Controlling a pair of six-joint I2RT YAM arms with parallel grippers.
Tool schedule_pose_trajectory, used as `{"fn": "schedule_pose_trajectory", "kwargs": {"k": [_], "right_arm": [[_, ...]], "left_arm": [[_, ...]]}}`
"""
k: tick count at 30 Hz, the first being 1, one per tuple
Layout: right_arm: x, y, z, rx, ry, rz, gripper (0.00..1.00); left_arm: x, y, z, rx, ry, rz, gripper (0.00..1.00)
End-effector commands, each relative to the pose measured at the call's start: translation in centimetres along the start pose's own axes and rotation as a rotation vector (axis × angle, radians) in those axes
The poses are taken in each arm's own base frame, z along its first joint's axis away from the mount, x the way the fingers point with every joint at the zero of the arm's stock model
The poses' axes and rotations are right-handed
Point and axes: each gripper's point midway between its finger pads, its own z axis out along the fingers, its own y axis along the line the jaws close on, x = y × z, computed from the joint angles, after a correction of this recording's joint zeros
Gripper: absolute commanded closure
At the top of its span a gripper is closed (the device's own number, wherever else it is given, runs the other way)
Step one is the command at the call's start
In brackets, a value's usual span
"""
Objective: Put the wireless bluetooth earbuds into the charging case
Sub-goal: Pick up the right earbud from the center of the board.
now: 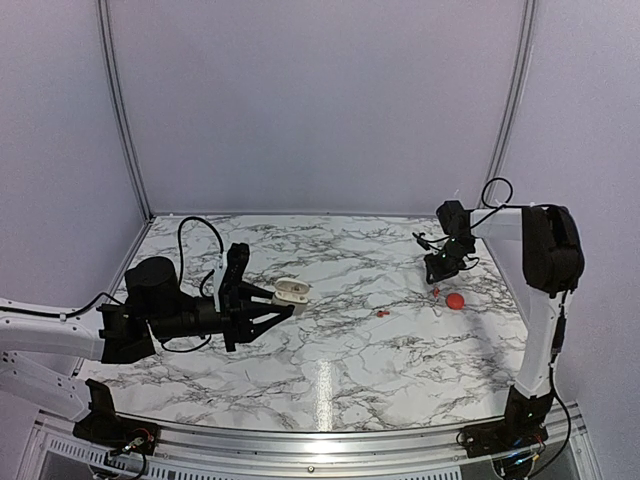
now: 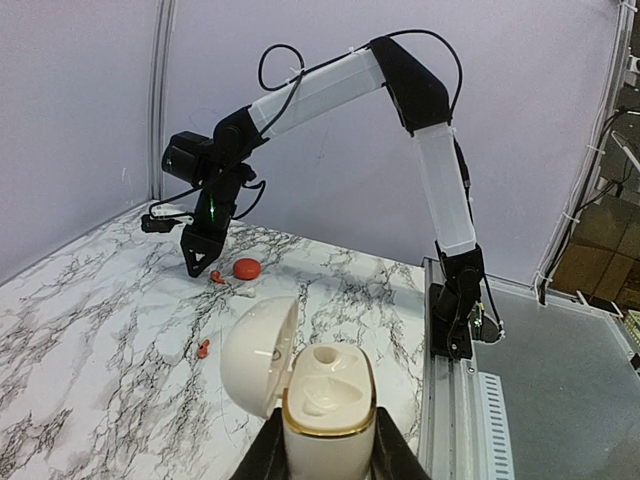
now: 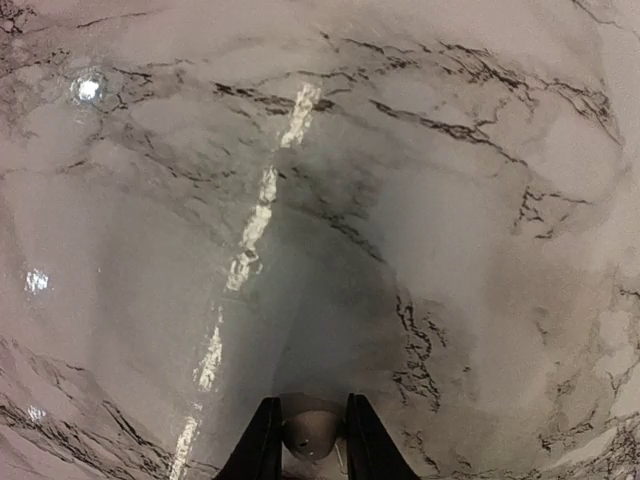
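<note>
The left claw (image 1: 275,300) is clenched on the white charging case (image 1: 291,290), holding it above the left half of the marble worktop (image 1: 330,390). In the left wrist view, the case (image 2: 328,395) sits upright between the two black fingers (image 2: 390,452). Its domed lid (image 2: 258,355) is swung open to the left. The inside is pale and gold-rimmed, with moulded hollows.

The red wireless bluetooth earbuds lie on the worktop, none of them in the case. One rests near the middle, to the right of the held case and well apart from it. The other (image 1: 436,292) lies further right, just beside a red round case (image 1: 455,300) and just near of the right claw (image 1: 435,272).

From the left wrist camera, the right claw (image 2: 200,265) points down at the worktop (image 2: 80,350). A red earbud (image 2: 215,277) sits at its tip, with the red round case (image 2: 246,268) next to it. Another red earbud (image 2: 203,348) lies nearer the open case.

In the right wrist view, the right claw (image 3: 308,440) is drawn in on a pale rounded piece (image 3: 308,428). The piece is between the fingers (image 3: 262,445), above the veined worktop (image 3: 450,200). I cannot tell what the piece is.
</note>
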Motion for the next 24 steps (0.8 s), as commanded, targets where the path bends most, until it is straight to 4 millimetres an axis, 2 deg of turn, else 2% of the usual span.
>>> {"fn": "schedule_pose_trajectory", "kwargs": {"k": [1, 10, 13, 16, 20, 24], "right_arm": [[-0.6, 1.8, 0.5, -0.033, 0.003, -0.016, 0.79], [-3.3, 7.0, 0.5, -0.143, -0.053, -0.048, 0.80], [-3.6, 8.8, 0.7, -0.153, -0.038, -0.069, 0.80], [-3.2, 10.1, 0.8, -0.137, -0.008, -0.090, 0.80], [-1.6, 11.4, 0.3, -0.116, 0.035, -0.116, 0.81], [0.0, 13.3, -1.7, -0.125, 0.029, -0.131, 0.81]], "left_arm": [[-1.5, 0.1, 0.1, -0.004, -0.032, 0.009, 1.00], [-1.4, 0.3, 0.0, -0.010, -0.031, 0.002, 1.00], [-1.4, 0.3, -0.2, -0.009, -0.034, 0.000, 1.00], [-1.4, 0.2, -0.4, -0.011, -0.037, -0.002, 1.00], [-1.4, 0.1, -0.5, -0.005, -0.039, -0.006, 1.00], [-1.4, 0.0, -0.6, 0.002, -0.039, -0.005, 1.00]]}}
